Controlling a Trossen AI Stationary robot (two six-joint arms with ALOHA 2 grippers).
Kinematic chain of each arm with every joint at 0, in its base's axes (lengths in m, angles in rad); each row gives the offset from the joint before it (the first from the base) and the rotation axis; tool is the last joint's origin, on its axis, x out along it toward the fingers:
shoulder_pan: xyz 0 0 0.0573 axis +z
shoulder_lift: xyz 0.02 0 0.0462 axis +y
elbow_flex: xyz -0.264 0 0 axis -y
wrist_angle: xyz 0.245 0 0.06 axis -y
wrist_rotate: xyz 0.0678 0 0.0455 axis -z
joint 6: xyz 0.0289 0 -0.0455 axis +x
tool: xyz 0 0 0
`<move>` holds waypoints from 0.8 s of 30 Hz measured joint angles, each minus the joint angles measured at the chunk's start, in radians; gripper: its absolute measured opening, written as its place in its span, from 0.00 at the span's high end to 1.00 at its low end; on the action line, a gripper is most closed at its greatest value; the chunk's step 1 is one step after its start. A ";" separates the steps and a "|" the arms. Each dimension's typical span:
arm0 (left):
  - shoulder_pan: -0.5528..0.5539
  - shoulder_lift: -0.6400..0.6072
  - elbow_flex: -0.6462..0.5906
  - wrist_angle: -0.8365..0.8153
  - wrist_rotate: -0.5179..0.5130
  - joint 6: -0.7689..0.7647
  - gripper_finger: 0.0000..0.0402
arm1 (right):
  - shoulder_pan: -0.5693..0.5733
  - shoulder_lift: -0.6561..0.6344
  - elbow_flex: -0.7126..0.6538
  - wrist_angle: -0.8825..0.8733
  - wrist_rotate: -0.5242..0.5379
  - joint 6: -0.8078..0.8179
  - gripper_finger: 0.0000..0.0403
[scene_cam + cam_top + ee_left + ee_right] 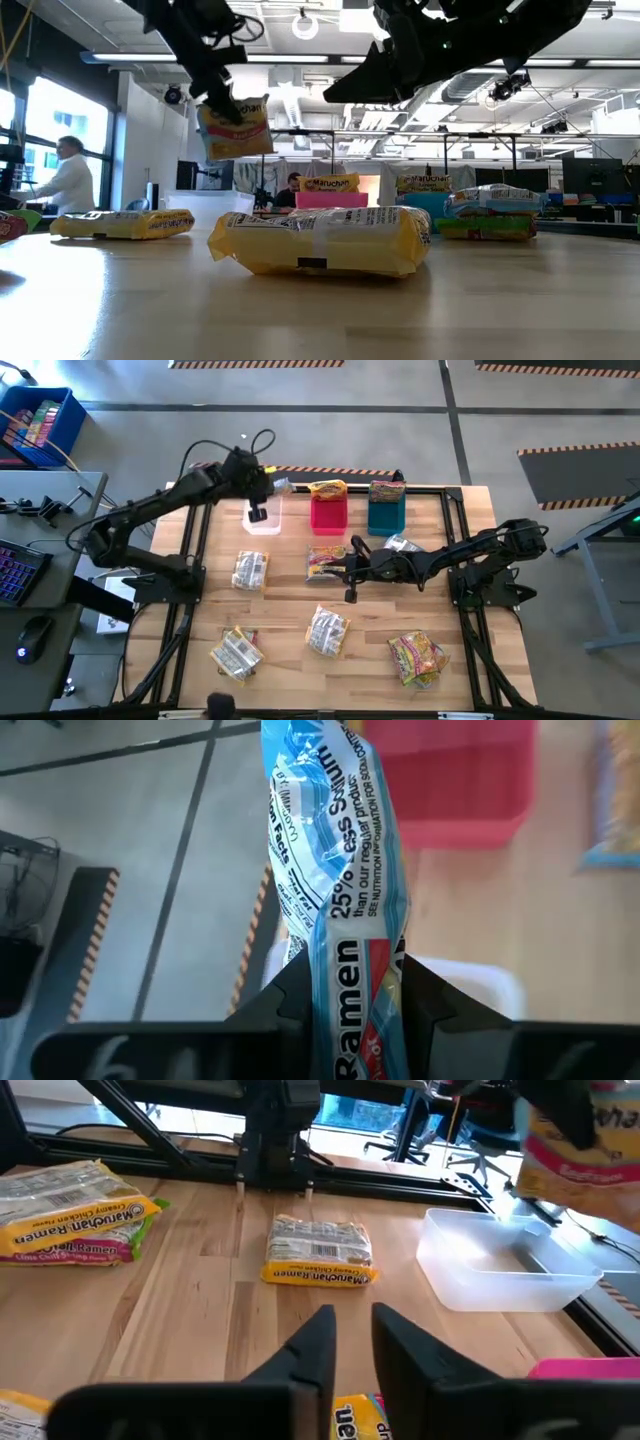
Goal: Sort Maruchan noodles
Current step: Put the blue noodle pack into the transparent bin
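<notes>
**Left wrist view: packet pinched over the clear bin**

Left end effector clamps a silvery-blue noodle packet by its end, dangling above the clear bin — light, crinkly, slippery film, brittle inside, so edge grips suit. Right end effector, fingers narrow and empty, hovers beside the red bin over another packet.

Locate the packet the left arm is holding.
In the high view, the held packet hangs from the left gripper at the table's far left side, over the clear bin, left of the red bin.
</notes>
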 joint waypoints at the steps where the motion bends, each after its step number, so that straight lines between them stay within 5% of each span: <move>1: 0.020 0.017 0.005 0.001 0.005 0.031 0.85 | 0.000 0.000 0.000 0.000 0.000 0.000 0.92; 11: 0.154 0.164 0.012 0.009 0.006 0.352 0.85 | 0.000 0.000 0.000 -0.012 -0.003 -0.024 0.99; 24: 0.234 0.234 0.012 0.052 0.152 0.430 0.85 | 0.000 0.000 0.000 -0.033 -0.003 -0.019 1.00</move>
